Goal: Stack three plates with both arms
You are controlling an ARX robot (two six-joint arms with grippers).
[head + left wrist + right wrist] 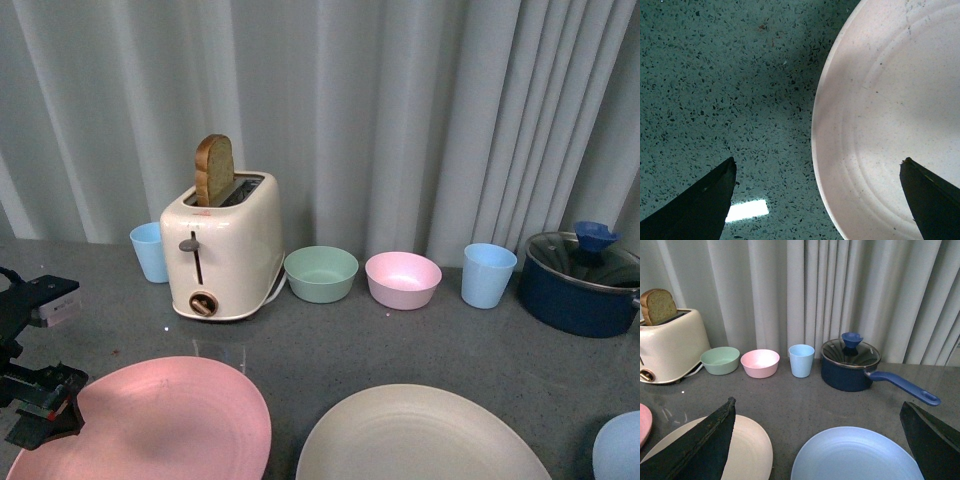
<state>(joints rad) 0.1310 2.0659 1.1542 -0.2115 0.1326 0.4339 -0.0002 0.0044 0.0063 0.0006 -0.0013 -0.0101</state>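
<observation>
Left tool (818, 161), spread wide, straddles the rim of the pink plate (890, 115) — likely light, stiff, slick plastic, best pinched at that thin edge — while the right tool (817, 402), likewise spread, has the blue plate (855, 455) just ahead.

The bench (400, 340) is seen as a grey, dark-flecked, stone-like slab, smooth and faintly glossy, with lamp glare mirrored in it. The toaster (225, 250) is cased in cream plastic with a soft sheen; the toast (213, 170) in its slot is shown rough and porous. In front of the toaster, the pink plate (170, 420), cream plate (420, 440) and light blue plate (855, 455) are finished matt and smooth, plastic by the look. Right of the toaster, the green bowl (320, 273) and pink bowl (403, 279) are given the same matt finish. Farthest from the toaster, the pot (847, 372) is coated in glossy dark blue, and its lid (851, 354) is made of clear glass with a metal rim. Behind the toaster, the curtain (400, 100) is hung as matt pleated cloth.
</observation>
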